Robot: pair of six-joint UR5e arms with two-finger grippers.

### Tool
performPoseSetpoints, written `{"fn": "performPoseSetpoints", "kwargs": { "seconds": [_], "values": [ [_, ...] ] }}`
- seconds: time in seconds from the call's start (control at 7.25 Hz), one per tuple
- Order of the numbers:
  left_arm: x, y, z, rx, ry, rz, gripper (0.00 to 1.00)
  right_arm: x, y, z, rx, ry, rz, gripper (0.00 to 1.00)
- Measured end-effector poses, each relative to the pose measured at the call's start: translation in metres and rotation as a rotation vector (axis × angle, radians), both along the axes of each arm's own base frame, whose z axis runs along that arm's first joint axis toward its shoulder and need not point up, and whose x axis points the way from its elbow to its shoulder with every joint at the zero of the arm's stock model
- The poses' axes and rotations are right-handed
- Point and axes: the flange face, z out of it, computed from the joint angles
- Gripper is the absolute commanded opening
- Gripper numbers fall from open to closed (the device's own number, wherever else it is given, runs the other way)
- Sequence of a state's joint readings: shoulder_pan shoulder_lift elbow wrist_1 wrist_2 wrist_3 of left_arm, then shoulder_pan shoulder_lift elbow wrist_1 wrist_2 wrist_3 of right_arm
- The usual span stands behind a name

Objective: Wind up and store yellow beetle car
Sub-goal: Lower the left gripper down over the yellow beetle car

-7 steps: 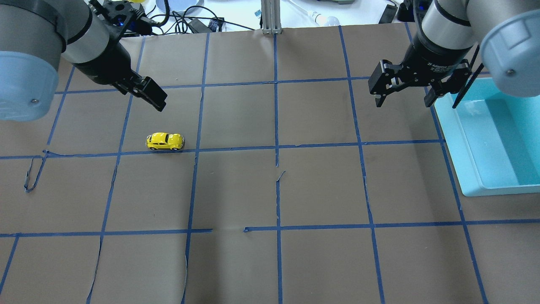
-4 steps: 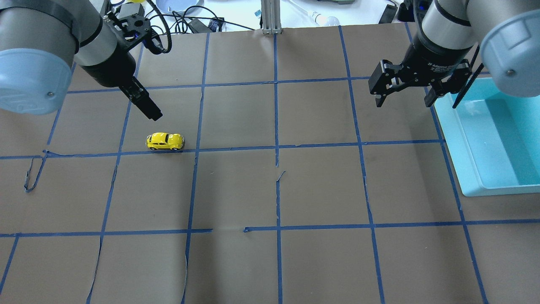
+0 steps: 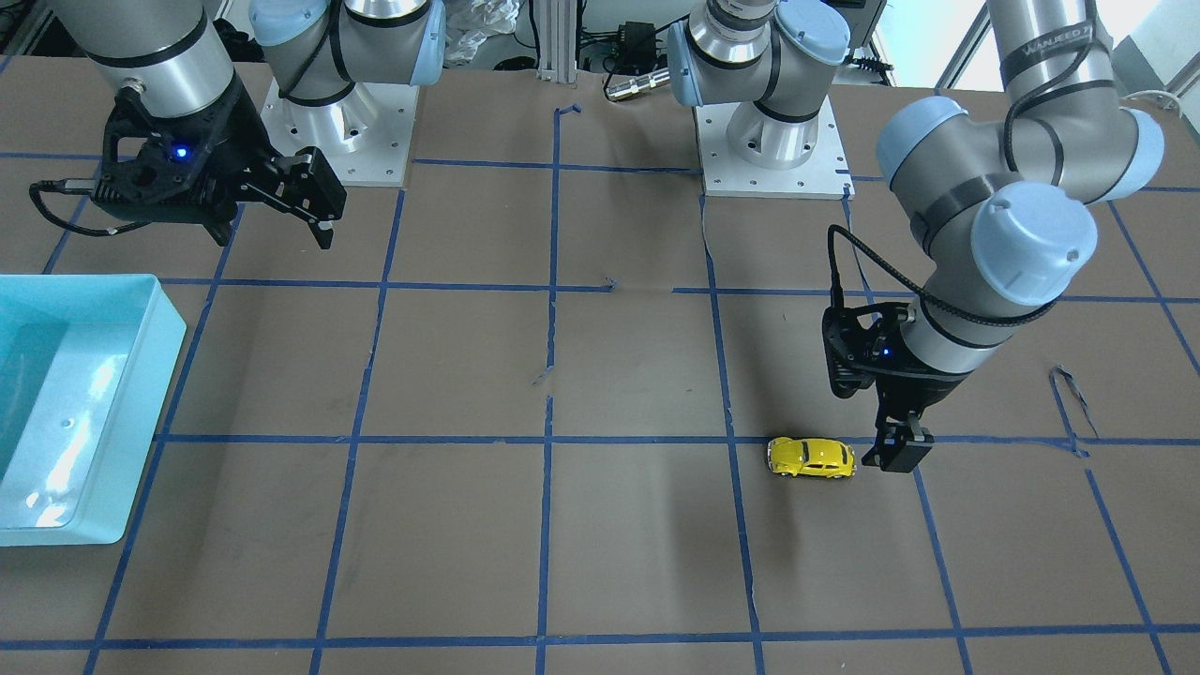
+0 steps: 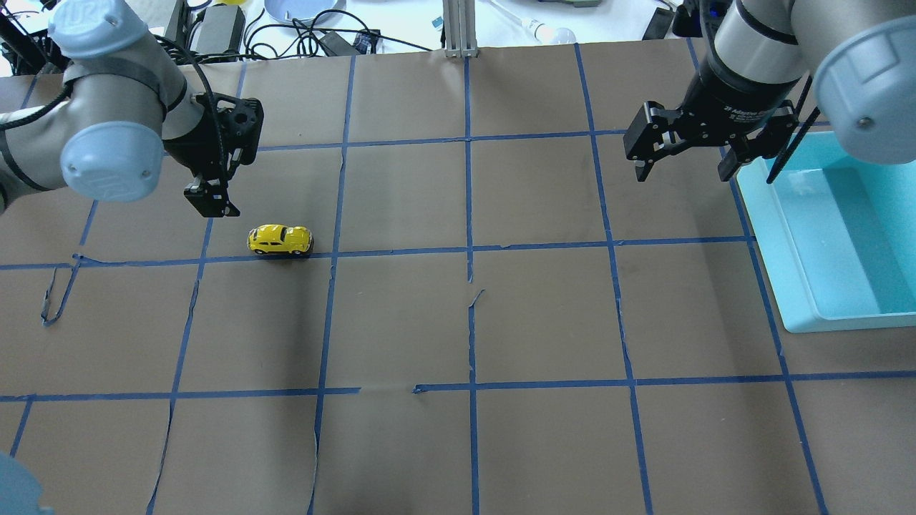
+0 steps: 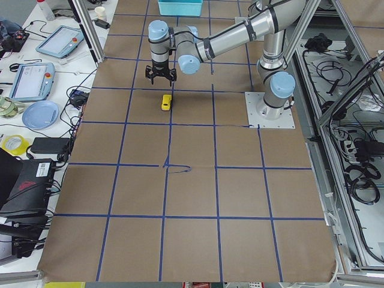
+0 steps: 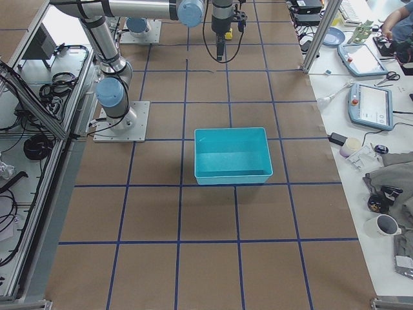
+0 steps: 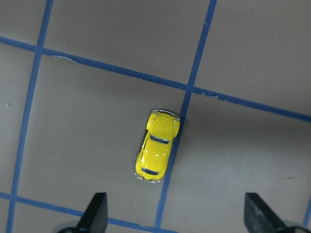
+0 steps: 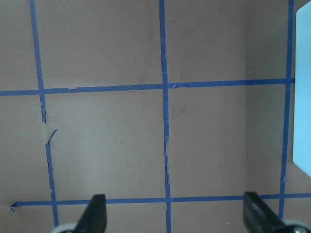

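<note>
Yellow and glossy, the beetle car (image 4: 280, 239) sits on its wheels on the brown paper table (image 4: 544, 315), lying lengthwise along a blue tape line (image 4: 401, 252) in the robot's left half, apart from both grippers. We see the left gripper (image 4: 210, 202) pointing down near one end of the car, on the side away from the table's middle, without touching it. In its wrist view the two fingertips (image 7: 97, 211) stand wide apart, released, and the car lies ahead of the gap between them, nearer one finger than the other. The right gripper (image 4: 683, 170) hangs over the table well apart from the car, its fingers likewise spread and holding nothing, just beside the rim of the light-blue bin (image 4: 783, 243), which rests on the table's right side
</note>
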State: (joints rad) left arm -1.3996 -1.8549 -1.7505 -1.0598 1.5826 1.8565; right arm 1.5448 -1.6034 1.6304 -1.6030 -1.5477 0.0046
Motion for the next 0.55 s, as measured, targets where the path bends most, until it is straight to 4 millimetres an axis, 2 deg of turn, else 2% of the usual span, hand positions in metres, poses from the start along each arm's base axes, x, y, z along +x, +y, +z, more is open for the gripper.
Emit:
{"fn": "performPoseSetpoints", "kwargs": {
  "seconds": [0.28,0.55],
  "values": [
    [0.007,-0.009,-0.043,0.029,-0.005,-0.069,0.93,0.0,0.0,0.0,-0.001,0.001,0.001,1.0],
    [0.01,-0.011,-0.065,0.056,0.004,-0.011,0.9,0.0,0.0,0.0,-0.001,0.003,0.002,1.0]
  ]
}}
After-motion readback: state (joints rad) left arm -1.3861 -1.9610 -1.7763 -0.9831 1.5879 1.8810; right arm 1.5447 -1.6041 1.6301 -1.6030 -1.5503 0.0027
